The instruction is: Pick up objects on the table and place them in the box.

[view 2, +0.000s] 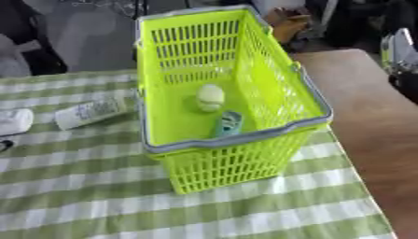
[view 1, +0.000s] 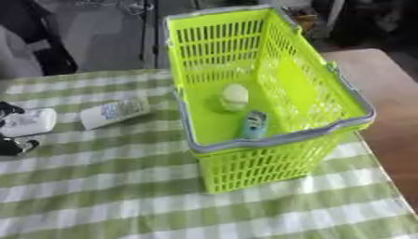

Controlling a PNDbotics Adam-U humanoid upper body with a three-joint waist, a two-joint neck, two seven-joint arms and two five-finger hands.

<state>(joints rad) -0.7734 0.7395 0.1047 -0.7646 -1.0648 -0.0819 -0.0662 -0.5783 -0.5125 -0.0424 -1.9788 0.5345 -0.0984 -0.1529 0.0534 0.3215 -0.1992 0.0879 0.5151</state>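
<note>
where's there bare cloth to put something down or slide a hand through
Widest free patch: the checked cloth in front of the basket, across to the near edge. A narrower strip lies between the white tube and the basket's left wall. The bare wood right of the basket is free too. Crowded: the left edge, with the left hand on a white bottle.

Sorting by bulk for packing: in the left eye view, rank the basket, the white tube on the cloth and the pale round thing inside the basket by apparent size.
1. Basket
2. White tube
3. Pale round thing

Basket [view 1: 326, 88] right on table [view 1: 98, 196]; two items inside; tube [view 1: 114, 112], bottle [view 1: 29, 122] left.
</note>
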